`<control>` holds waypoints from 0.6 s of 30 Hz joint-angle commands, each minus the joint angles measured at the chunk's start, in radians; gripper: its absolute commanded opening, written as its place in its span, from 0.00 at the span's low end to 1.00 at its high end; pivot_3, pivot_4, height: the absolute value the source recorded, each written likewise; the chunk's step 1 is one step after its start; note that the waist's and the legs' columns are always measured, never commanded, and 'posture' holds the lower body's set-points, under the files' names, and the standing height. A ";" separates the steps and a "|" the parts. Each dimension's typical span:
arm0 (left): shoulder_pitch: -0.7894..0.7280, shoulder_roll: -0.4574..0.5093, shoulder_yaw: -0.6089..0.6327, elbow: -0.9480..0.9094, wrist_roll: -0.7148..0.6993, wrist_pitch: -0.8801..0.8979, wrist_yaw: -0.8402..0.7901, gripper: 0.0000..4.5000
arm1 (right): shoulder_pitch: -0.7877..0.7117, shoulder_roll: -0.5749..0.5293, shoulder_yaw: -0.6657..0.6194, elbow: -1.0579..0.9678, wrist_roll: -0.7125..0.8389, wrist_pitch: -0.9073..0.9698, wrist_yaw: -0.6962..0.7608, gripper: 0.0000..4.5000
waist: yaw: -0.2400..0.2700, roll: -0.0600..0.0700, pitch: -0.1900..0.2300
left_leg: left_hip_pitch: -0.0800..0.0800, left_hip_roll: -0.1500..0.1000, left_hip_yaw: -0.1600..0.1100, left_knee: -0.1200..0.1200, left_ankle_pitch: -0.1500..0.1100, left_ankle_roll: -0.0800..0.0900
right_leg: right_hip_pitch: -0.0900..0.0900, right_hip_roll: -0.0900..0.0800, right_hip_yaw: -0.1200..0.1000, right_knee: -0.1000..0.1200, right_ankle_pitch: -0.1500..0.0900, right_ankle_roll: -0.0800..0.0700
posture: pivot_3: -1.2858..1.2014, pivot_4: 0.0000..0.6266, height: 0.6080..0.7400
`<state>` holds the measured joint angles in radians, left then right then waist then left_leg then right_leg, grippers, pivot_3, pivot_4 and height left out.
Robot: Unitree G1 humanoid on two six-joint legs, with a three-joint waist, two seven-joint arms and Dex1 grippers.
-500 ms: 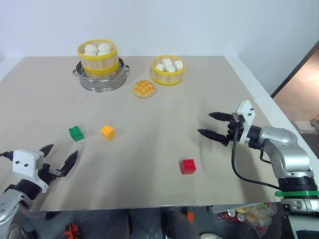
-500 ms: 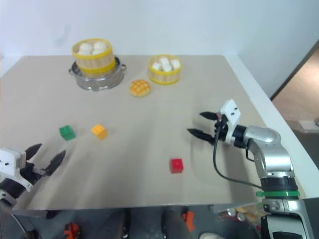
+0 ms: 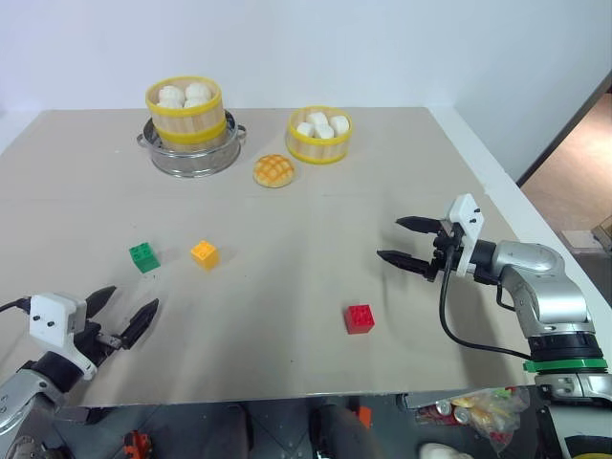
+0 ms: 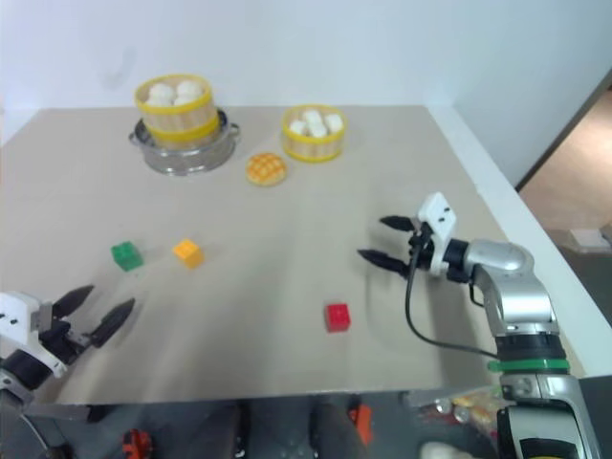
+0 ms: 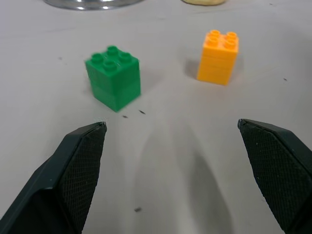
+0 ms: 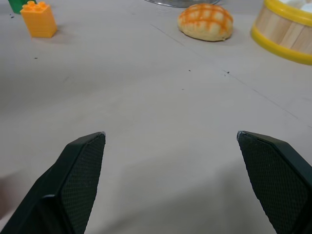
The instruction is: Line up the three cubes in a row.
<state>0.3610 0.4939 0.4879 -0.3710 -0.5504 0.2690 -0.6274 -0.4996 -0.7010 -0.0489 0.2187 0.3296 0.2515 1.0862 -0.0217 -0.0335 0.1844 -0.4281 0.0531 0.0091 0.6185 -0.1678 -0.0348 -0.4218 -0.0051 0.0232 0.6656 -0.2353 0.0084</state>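
Three studded cubes lie apart on the tan table (image 3: 287, 277). The green cube (image 3: 144, 257) and the orange-yellow cube (image 3: 204, 254) sit side by side at the left. The red cube (image 3: 360, 318) sits alone near the front, right of centre. My left gripper (image 3: 132, 298) is open just above the front left of the table, pointing at the green cube (image 5: 113, 83) and the orange-yellow cube (image 5: 218, 56) a short way ahead. My right gripper (image 3: 390, 238) hangs open above the table, behind and to the right of the red cube, holding nothing.
At the back stand a yellow steamer of white buns on a metal pot (image 3: 187, 143) and a second yellow steamer (image 3: 319, 134). A golden crosshatched bun (image 3: 273, 170) lies between them. The table's front edge runs just below the red cube.
My left gripper has drifted slightly right and toward the front edge, still open. The right gripper and the three cubes have not moved.
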 commanded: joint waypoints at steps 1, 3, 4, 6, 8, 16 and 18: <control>0.043 0.066 -0.035 -0.103 -0.032 -0.056 -0.170 1.00 | -0.033 -0.010 -0.018 0.002 0.004 -0.027 0.015 1.00 | 0.000 0.000 0.000 | 0.000 0.000 0.000 0.000 0.000 0.000 | 0.000 0.000 0.000 0.000 0.000 0.000 | 0.52 0.24 1.00; 0.058 0.117 -0.099 -0.162 -0.016 -0.075 -0.256 1.00 | -0.040 -0.021 -0.019 -0.002 0.008 -0.030 0.032 1.00 | 0.000 0.000 0.000 | 0.000 0.000 0.000 0.000 0.000 0.000 | 0.000 0.000 0.000 0.000 0.000 0.000 | 0.52 0.24 1.00; 0.050 0.130 -0.117 -0.176 -0.022 -0.065 -0.263 1.00 | -0.044 -0.026 -0.018 -0.004 0.010 -0.027 0.040 1.00 | 0.000 0.000 0.000 | 0.000 0.000 0.001 0.000 0.000 0.000 | -0.001 0.000 0.001 0.000 0.000 0.000 | 0.52 0.24 1.00; 0.021 0.164 -0.160 -0.192 -0.021 -0.057 -0.296 1.00 | -0.053 -0.035 -0.014 -0.009 0.013 -0.021 0.063 1.00 | 0.001 0.001 0.000 | 0.000 0.000 0.003 0.000 0.000 0.000 | -0.001 -0.001 0.003 0.000 0.000 0.000 | 0.52 0.24 1.00; -0.035 0.225 -0.244 -0.198 0.026 -0.070 -0.367 1.00 | -0.066 -0.056 -0.002 -0.023 0.017 -0.015 0.109 1.00 | 0.002 0.001 0.000 | 0.000 0.000 0.002 0.000 0.000 0.000 | -0.001 0.000 0.003 0.000 0.000 0.000 | 0.52 0.24 1.00; -0.264 0.294 -0.440 -0.116 0.021 -0.017 -0.506 1.00 | -0.004 -0.156 0.117 -0.318 0.080 0.090 0.331 1.00 | -0.001 0.002 0.000 | 0.001 0.003 0.006 0.000 -0.002 0.002 | -0.002 0.003 0.005 0.000 0.001 0.001 | 0.52 0.24 1.00; -0.295 0.294 -0.469 -0.088 0.031 -0.020 -0.530 1.00 | 0.022 -0.163 0.142 -0.381 0.092 0.108 0.345 1.00 | 0.000 0.002 0.000 | 0.001 0.004 0.005 0.000 -0.002 0.002 | -0.001 0.004 0.004 0.000 0.001 0.002 | 0.52 0.24 1.00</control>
<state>0.0751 0.7743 0.0283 -0.4653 -0.5234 0.2500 -1.1348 -0.4819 -0.8501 0.0863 -0.1056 0.4002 0.3491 1.4093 -0.0213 -0.0319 0.1842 -0.4271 0.0578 0.0141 0.6181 -0.1707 -0.0324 -0.4232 -0.0001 0.0272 0.6661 -0.2345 0.0108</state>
